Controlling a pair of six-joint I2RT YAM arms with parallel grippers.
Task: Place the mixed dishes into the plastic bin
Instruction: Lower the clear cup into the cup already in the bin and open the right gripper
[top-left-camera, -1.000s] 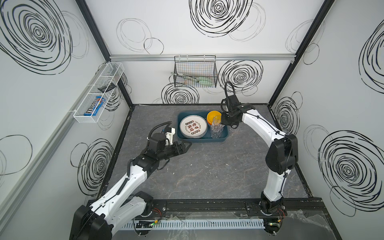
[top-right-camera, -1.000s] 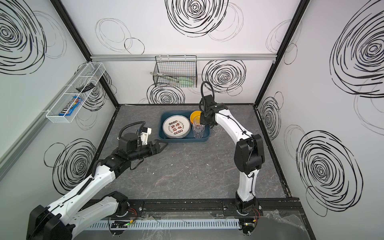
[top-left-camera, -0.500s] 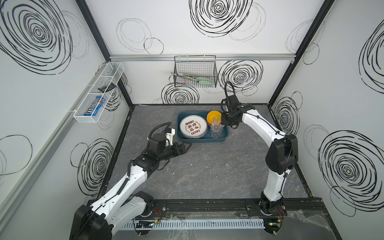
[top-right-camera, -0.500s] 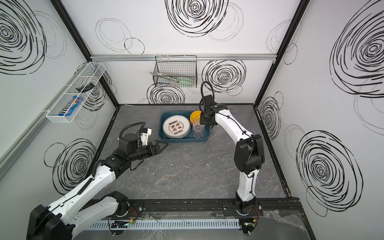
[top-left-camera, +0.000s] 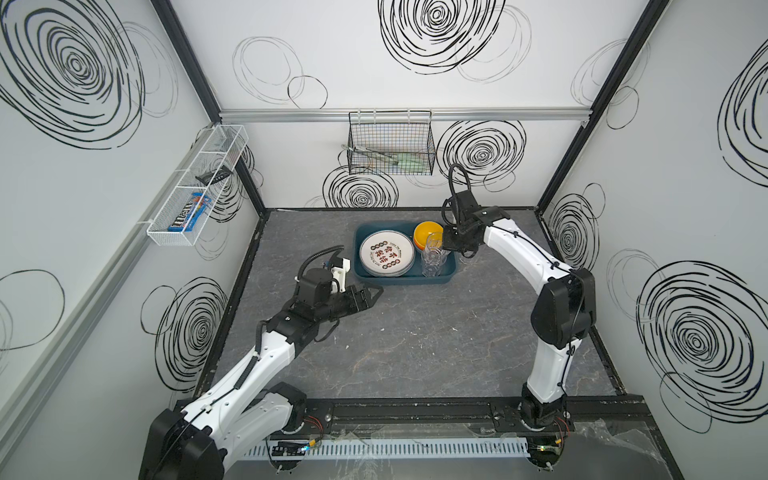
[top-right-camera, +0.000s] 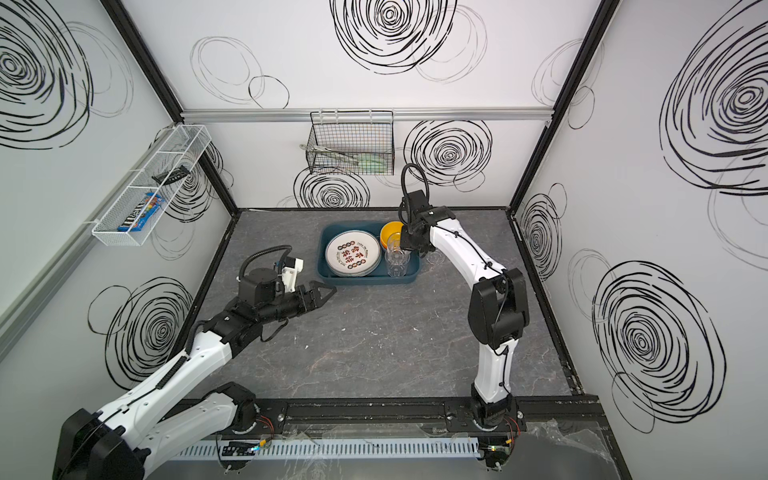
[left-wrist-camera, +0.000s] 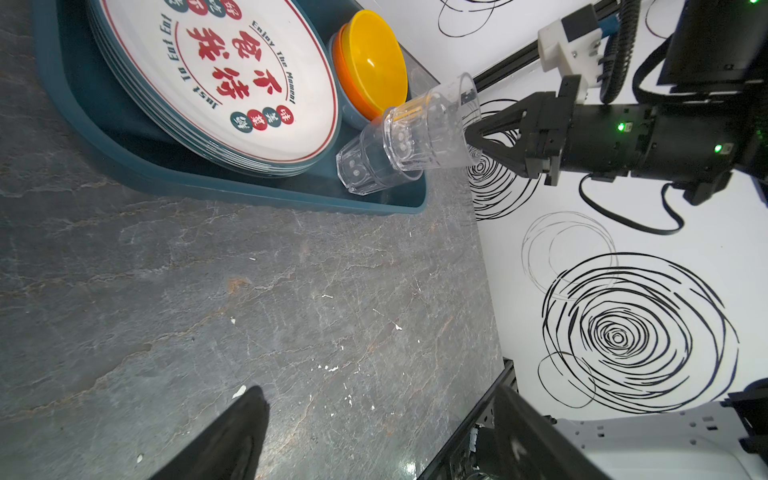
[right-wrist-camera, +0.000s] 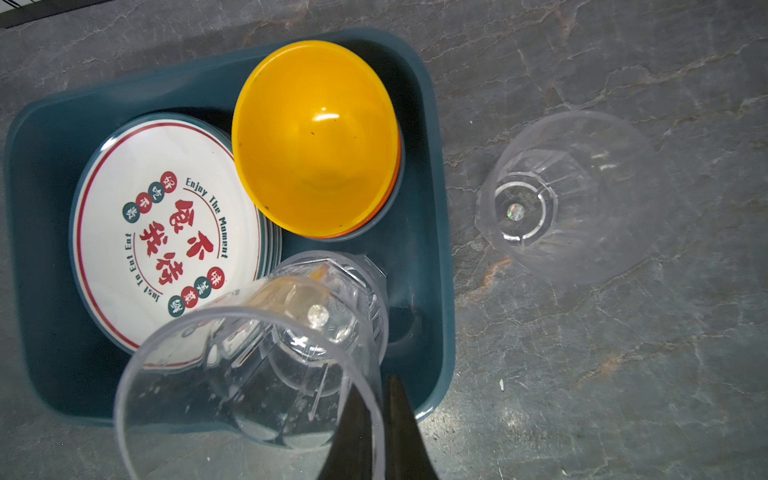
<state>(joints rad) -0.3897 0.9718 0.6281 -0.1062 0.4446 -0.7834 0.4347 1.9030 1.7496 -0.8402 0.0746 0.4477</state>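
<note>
Top plate: "Enjoy The Moment" and "Just To Eat Eat" around large red Chinese characters. Blue packet in white wall shelf: "m&m's".

L end effector agape, R end effector prob. pinching cup

Plates L in bin, bowls back R, stacked cups front R, lone cup outside R

Swirl-marked white walls, grey marbled floor
</note>
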